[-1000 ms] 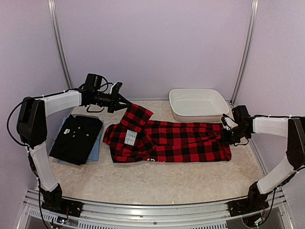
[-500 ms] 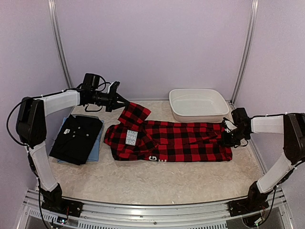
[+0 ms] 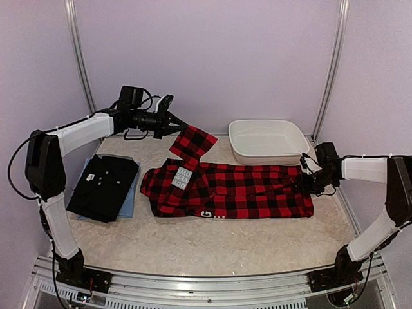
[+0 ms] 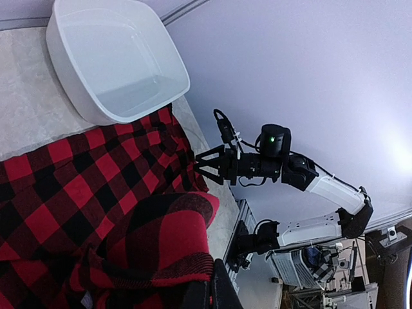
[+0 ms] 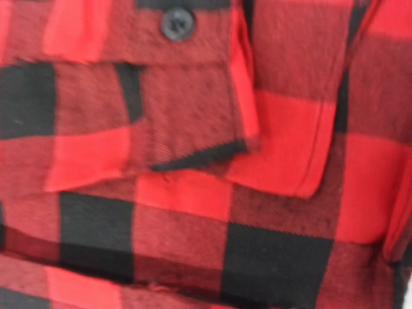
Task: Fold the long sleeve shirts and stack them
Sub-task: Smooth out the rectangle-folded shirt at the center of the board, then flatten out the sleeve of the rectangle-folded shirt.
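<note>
The red-and-black checked flannel shirt [image 3: 244, 190] lies flat across the middle of the top view, stretched from left of centre to the right side, on the pale table [image 3: 212, 248]. A white label [image 3: 177, 177] shows near its left end. 1 sleeve [image 3: 193, 143] is raised off the shirt above that end, and the left gripper [image 3: 179, 125] is clamped tight on its upper edge, up in the centre-left of the frame. In the left wrist view the cuff hangs folded just in front of the closed fingers.

The right gripper [image 3: 308, 181] sits at the shirt's right edge, low against the cloth. Its jaws are parted, not pinching fabric. Its own camera shows only checked cloth and 1 dark button [image 5: 177, 22].

At the left of the top view a folded black shirt [image 3: 103, 185] rests on a light blue shirt [image 3: 129, 205]. A white basin [image 3: 302, 138] stands at upper right, just behind the flannel.
</note>
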`<state>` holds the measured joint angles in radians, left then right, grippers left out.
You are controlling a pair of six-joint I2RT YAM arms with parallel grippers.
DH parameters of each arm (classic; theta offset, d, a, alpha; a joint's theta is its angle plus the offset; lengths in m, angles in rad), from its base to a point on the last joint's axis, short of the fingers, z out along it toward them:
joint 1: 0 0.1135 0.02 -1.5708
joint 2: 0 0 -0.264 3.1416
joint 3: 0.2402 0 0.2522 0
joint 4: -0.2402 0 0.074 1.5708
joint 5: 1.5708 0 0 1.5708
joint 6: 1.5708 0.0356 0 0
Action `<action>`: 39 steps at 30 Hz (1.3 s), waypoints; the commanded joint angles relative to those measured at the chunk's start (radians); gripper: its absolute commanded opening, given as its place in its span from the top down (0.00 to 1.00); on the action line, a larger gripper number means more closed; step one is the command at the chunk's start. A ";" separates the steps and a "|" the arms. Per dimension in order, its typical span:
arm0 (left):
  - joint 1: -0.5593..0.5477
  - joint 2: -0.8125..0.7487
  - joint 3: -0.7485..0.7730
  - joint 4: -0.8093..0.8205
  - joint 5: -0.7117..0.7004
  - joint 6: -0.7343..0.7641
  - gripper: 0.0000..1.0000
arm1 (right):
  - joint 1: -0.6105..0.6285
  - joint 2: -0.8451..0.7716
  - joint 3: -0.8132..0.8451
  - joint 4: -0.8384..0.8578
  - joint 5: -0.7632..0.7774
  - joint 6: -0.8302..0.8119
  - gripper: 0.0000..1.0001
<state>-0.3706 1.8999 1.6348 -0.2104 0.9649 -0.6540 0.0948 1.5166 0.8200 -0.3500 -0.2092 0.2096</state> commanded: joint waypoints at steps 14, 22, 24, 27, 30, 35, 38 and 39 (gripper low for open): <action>-0.155 -0.182 -0.329 0.519 -0.142 -0.453 1.00 | 0.248 -0.291 -0.023 0.251 -0.288 0.076 0.28; -0.245 -0.293 -0.565 0.735 -0.352 -0.610 0.98 | 0.449 -0.207 -0.046 0.485 -0.309 0.225 0.22; -0.257 -0.312 -0.582 0.742 -0.387 -0.605 0.97 | 0.477 -0.180 -0.042 0.520 -0.317 0.246 0.21; -0.263 -0.312 -0.560 0.721 -0.390 -0.569 0.98 | 0.503 -0.158 -0.035 0.551 -0.322 0.265 0.21; -0.263 -0.265 -0.445 0.593 -0.321 -0.447 0.99 | 0.508 -0.158 -0.033 0.556 -0.321 0.268 0.20; -0.260 -0.124 -0.228 0.334 -0.161 -0.257 1.00 | 0.508 -0.170 -0.014 0.501 -0.295 0.235 0.20; -0.263 -0.037 -0.091 0.126 -0.105 -0.109 1.00 | 0.508 -0.176 -0.016 0.483 -0.290 0.222 0.21; -0.264 -0.003 -0.047 0.061 -0.089 -0.061 1.00 | 0.508 -0.180 -0.022 0.479 -0.283 0.221 0.20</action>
<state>-0.6292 1.7889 1.4567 0.1688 0.7639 -0.9558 0.5945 1.3575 0.7849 0.1528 -0.5117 0.4515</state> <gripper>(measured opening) 0.004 0.796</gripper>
